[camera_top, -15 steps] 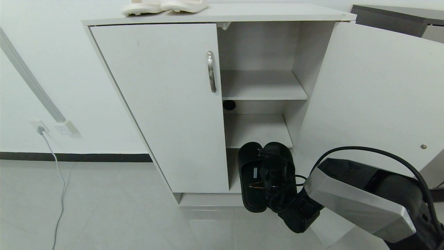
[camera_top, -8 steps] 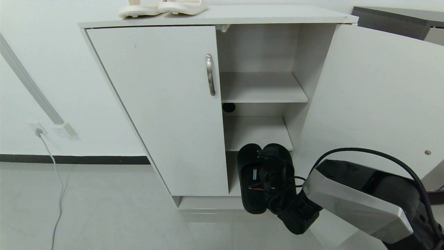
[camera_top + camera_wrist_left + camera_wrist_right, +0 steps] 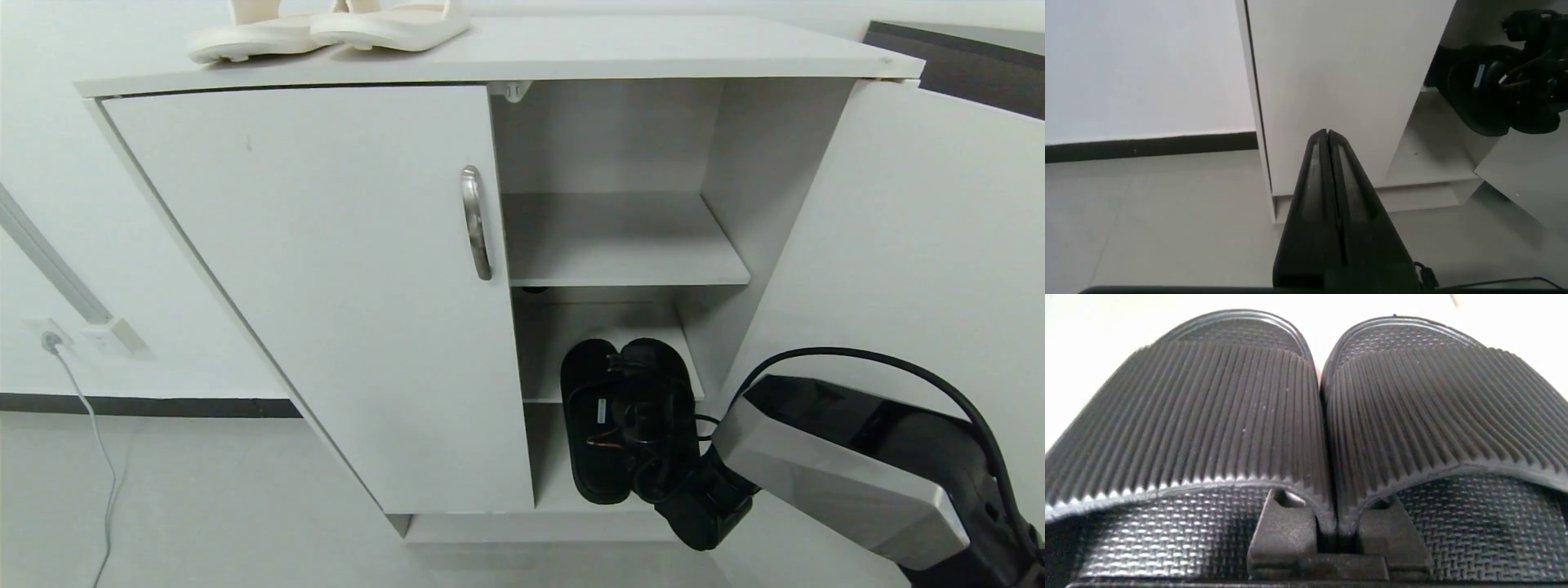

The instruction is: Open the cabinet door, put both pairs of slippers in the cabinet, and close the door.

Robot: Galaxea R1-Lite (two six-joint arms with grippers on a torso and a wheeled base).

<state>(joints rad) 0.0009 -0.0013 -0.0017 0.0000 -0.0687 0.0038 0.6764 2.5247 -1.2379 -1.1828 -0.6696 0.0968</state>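
A pair of black slippers point(image 3: 600, 425) hangs side by side in front of the white cabinet's point(image 3: 506, 51) lower opening. Their toes reach over the lower shelf point(image 3: 563, 351). My right gripper point(image 3: 633, 384) is shut on the slippers; in the right wrist view its fingers point(image 3: 1282, 531) pinch the inner edges of the two ribbed straps point(image 3: 1217, 416) together. A cream pair of slippers point(image 3: 326, 28) lies on the cabinet top. The right door point(image 3: 898, 245) stands open; the left door point(image 3: 326, 286) with its metal handle point(image 3: 476, 222) is closed. My left gripper point(image 3: 1327, 163) is shut, low before the left door's foot.
The upper shelf point(image 3: 620, 245) is bare. A wall socket with a cable point(image 3: 49, 339) sits left of the cabinet, above a dark skirting strip point(image 3: 147, 406). Dark furniture point(image 3: 963, 57) stands behind the open door. Grey floor tiles point(image 3: 204, 506) lie in front.
The camera has come closer to the cabinet, which now looks larger. The black slippers in my right gripper have gone forward, toes now over the lower shelf.
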